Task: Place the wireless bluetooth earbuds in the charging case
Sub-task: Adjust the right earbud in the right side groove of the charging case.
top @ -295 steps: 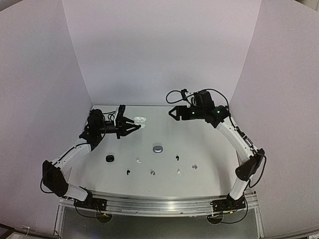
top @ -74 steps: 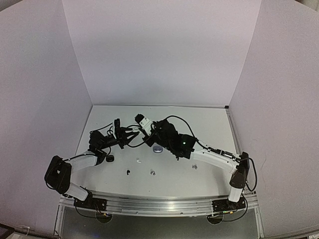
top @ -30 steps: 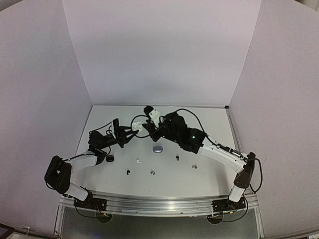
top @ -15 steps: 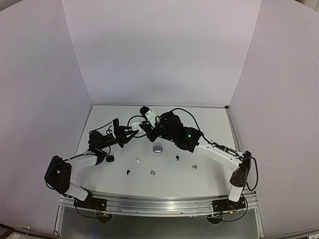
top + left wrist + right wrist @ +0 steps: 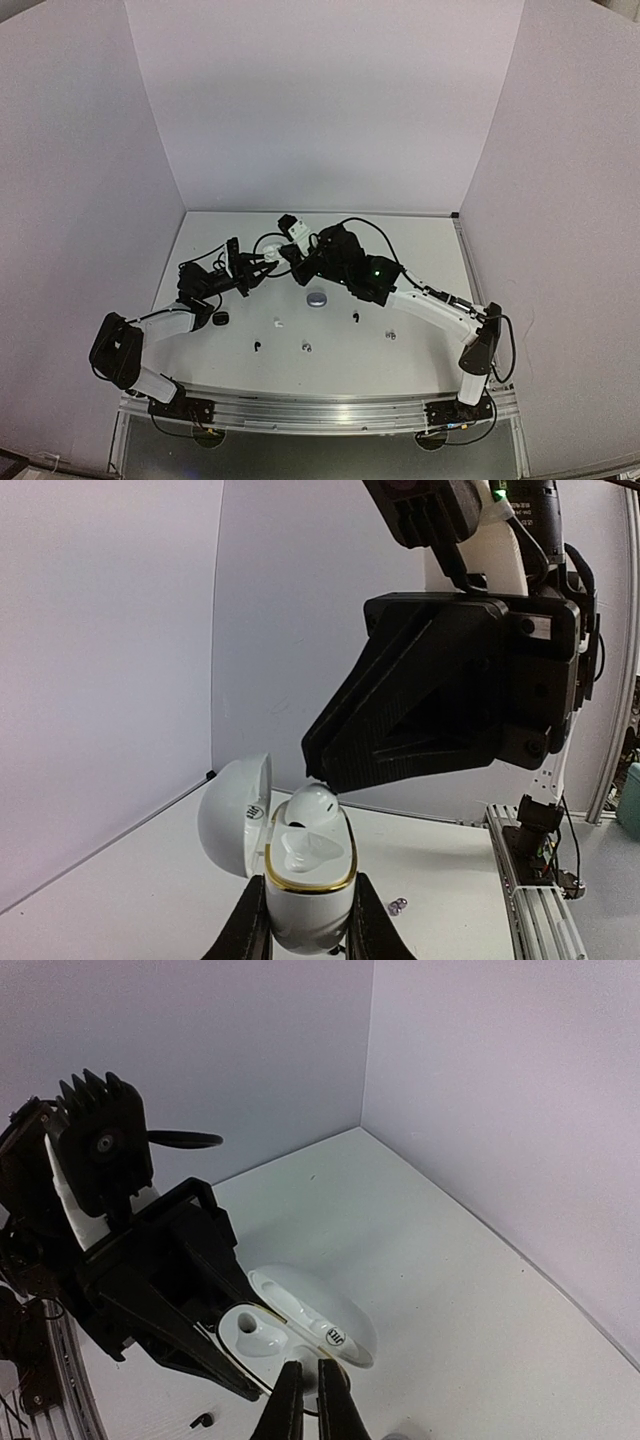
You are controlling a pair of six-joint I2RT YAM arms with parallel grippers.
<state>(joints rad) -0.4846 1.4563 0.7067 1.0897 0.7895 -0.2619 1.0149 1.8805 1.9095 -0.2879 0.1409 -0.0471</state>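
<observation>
Left arm: we are seeing it stretching low from the near-left base toward the middle of the table [image 5: 420, 250]. Its left gripper [image 5: 306, 920] is clamping the white charging case [image 5: 300, 875] upright by the lower body, with the lid [image 5: 235, 815] hinged open.
Right arm: it is reaching in from the near-right base with the elbow bent and the wrist angling down over the case. The right gripper [image 5: 307, 1380] is showing its fingers slightly apart.
Task thing: the white earbud [image 5: 312, 805] is sitting partly in the case's open top, with the right fingertips touching its upper end.
Hard to make out: we are not able to tell whether those tips are pinching the bud or only resting on it. In the top view both wrists are crowding that spot.
Cases: 3. We are counting the white one held, a grey case [image 5: 317, 299] and a black case [image 5: 220, 318], both on the table.
Earbuds: 6. 1 is at the case and 5 are lying loose near the front: 1 white bud [image 5: 277, 323], 2 black buds [image 5: 257, 346] [image 5: 354, 317] and 2 greyish buds [image 5: 306, 347] [image 5: 391, 336].
</observation>
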